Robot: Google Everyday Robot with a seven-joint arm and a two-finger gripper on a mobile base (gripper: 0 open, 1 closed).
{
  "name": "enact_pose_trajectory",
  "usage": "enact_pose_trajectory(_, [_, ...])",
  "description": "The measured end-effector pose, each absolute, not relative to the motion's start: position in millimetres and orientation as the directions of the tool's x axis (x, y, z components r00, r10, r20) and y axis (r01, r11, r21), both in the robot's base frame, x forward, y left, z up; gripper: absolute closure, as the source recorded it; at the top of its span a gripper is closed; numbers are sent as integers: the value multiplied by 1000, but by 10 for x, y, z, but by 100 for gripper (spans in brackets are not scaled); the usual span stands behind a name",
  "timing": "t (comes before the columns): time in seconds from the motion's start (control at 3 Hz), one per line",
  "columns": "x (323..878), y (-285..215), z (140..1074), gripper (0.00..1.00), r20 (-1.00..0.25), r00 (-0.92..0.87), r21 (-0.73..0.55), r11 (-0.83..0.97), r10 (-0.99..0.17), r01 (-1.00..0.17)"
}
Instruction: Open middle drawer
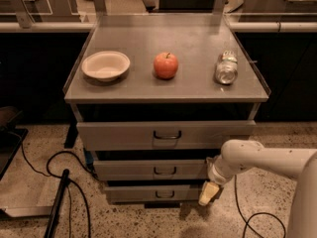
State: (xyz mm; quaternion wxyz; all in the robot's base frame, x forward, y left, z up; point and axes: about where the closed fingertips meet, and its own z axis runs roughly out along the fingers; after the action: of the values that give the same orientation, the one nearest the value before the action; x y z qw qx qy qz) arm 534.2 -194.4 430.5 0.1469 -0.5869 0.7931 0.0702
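The middle drawer is a shallow grey metal front with a small dark wire handle at its centre. It sits between the taller top drawer and the smallest bottom drawer. All three look pushed in. My gripper hangs at the end of the white arm, low at the right end of the drawers, level with the bottom drawer and to the right of the middle handle. It touches no handle.
On the cabinet top stand a white bowl, a red apple and a crushed can. Black cables and a dark pole lie on the speckled floor at the left. Another cable lies at the right.
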Motion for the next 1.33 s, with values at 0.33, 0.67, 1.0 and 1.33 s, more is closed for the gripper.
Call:
enact_pose_trajectory(0.33, [5474, -1894, 4238, 0, -306, -238, -79, 274, -922, -959])
enact_pose_trajectory(0.67, [5500, -1892, 4173, 0, -299, -234, -77, 268, -925, -960])
enact_pose_trajectory(1.0, [5499, -1899, 4081, 0, -278, -225, -67, 252, -934, -965])
enact_pose_trajectory(1.33, [5398, -1978, 4023, 0, -247, -215, -43, 233, -945, -972])
